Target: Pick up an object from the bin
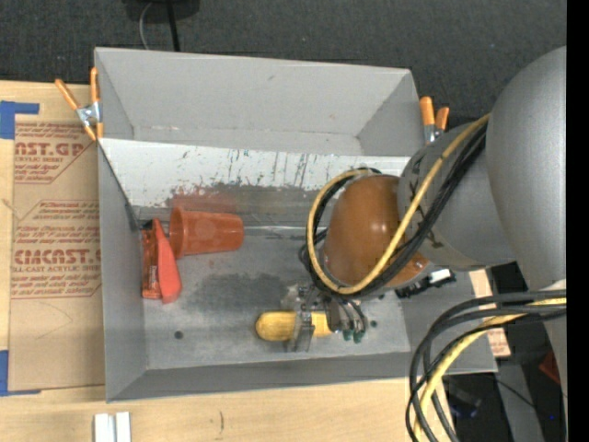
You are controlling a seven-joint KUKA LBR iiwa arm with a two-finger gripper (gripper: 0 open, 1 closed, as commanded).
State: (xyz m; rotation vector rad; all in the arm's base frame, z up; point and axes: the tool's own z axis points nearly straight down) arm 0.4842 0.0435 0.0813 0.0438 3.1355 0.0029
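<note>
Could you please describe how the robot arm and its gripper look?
The arm is a thick, rounded, silver-grey body. An orange-brown dome cover sits at its wrist, and yellow and black cables loop around it. The gripper is small, built of dark grey metal parts.

Dark speckled floor (368,17) above, pale wooden tabletop (276,417) below

Grey bin (248,99), orange cup (207,231), yellow oblong piece (274,326)
</note>
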